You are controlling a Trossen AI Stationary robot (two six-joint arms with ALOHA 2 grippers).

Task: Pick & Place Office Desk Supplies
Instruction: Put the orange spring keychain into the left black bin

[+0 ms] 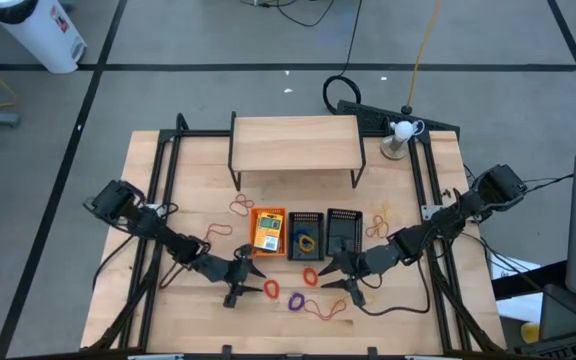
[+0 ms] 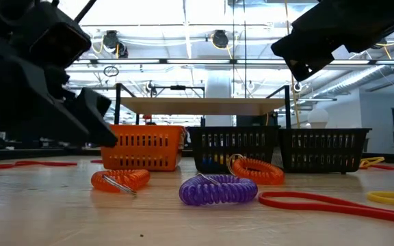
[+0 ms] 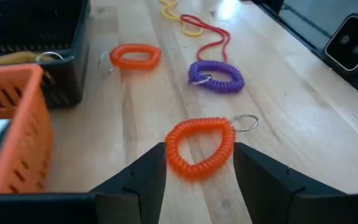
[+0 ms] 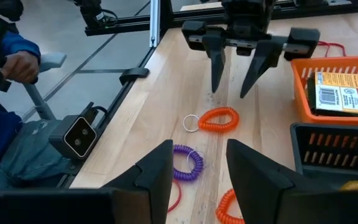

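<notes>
Approach step: we hold the left gripper (image 3: 196, 180) open and empty just above the orange coiled plastic wrist loop (image 3: 199, 147) lying on the table (image 3: 303, 118) near the orange slotted plastic tray (image 3: 14, 118). Next we should lower and close. Our right gripper (image 4: 197, 171) hovers open, empty.

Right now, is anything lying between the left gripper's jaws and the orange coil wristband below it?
No. In the right wrist view the left gripper hangs open above the orange coil wristband, with only bare wooden table between them.

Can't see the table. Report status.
Left hand open above orange coil keyring, not touching. Right hand open, empty, beside black trays. Nothing in the way.
</notes>
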